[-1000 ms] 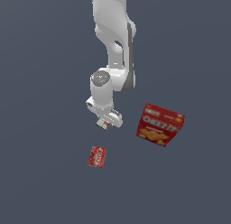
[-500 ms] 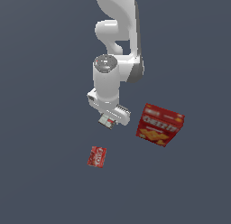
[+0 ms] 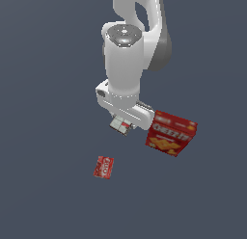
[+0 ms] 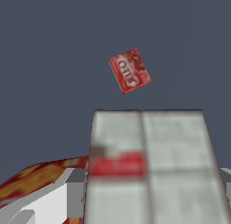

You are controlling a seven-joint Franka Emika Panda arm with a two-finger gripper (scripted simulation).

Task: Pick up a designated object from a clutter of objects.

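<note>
Claw (image 3: 122,124) clenched on the whitish box (image 4: 149,166), which is held between the fingers, lifted off the bench. Risk: the box slips if the grip is shallow; cracker box (image 3: 171,133) sits just beside the claw.

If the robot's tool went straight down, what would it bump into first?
Probably just bare floor. The tool already holds the small whitish box; the red packet and cracker box seem off to the sides, though depth is unclear.

Arm (image 3: 126,64): glossy white, rounded cylindrical links
Joint cap (image 3: 124,35): grey metallic disc, small dark dots
Wrist flange (image 3: 123,105): white, blocky
</note>
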